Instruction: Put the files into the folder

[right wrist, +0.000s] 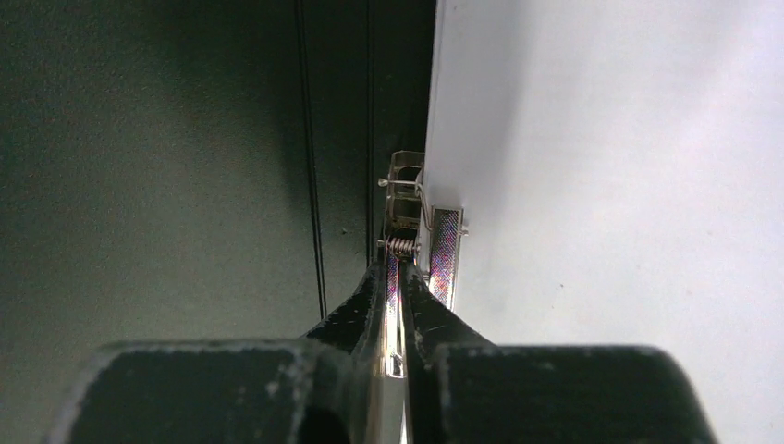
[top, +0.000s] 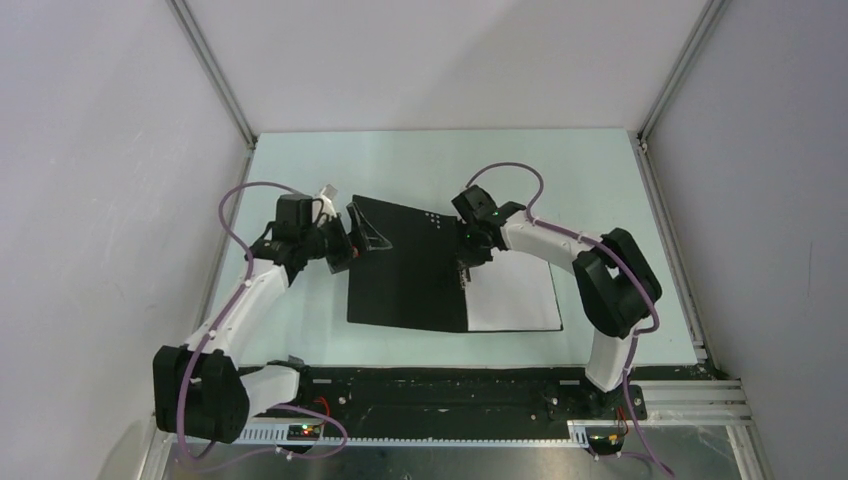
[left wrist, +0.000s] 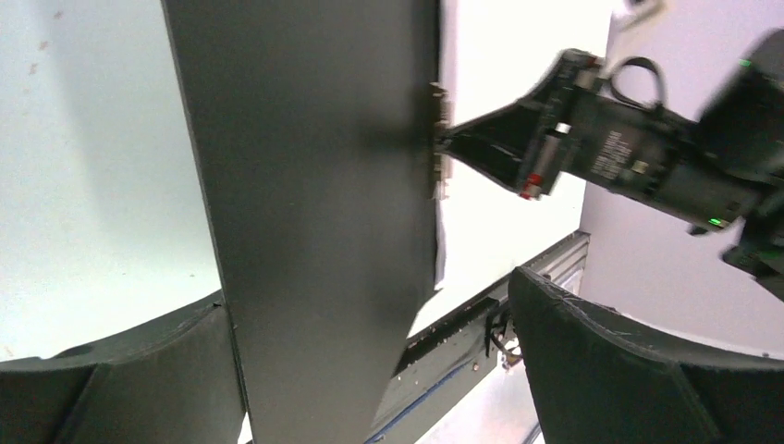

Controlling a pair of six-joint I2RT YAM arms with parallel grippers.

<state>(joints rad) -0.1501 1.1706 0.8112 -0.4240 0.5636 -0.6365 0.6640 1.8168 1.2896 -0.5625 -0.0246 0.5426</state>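
The folder (top: 405, 270) lies open, black inside up, in the middle of the table. The white files (top: 515, 295) lie on its right half, their left edge at the spine. My right gripper (top: 465, 262) is at the spine, shut on the upright lever of the metal clip (right wrist: 404, 199). That grip (right wrist: 396, 277) is thin, beside the files (right wrist: 601, 185). My left gripper (top: 358, 240) stands wide open at the folder's left edge. The black cover (left wrist: 314, 185) runs between its fingers (left wrist: 629, 370) without being pinched. From there the right gripper (left wrist: 453, 139) shows at the spine.
Pale green table top (top: 300, 170) lies around the folder, with white walls and aluminium posts (top: 215, 70) on three sides. A black base rail (top: 450, 400) runs along the near edge.
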